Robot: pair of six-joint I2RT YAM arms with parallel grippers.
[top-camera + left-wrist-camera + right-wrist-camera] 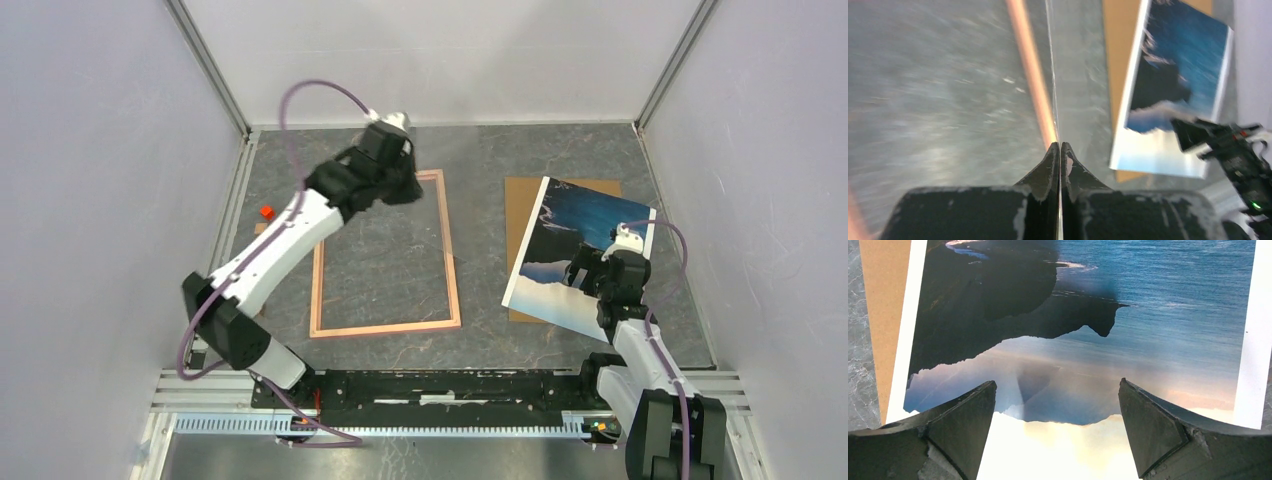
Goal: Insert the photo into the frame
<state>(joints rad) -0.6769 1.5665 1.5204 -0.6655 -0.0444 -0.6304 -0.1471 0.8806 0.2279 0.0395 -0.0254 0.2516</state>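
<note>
Right gripper point(1058, 390) spread wide and empty, poised over the near end of the photo point(1148, 300). This arm is clearly the nearer one. Pale sky sits under the gripper, and cliffs and water run on ahead. The print's long axis leads away, swung slightly to the right, lying on the brown backing board point(520, 200). The frame point(452, 270) lies well apart to the left, flat on the counter point(480, 200), long axis also running near to far. So it's a leftward carry with a small twist, I'd say. Left gripper point(1060, 150) is pressed closed by the frame's far right corner.
</note>
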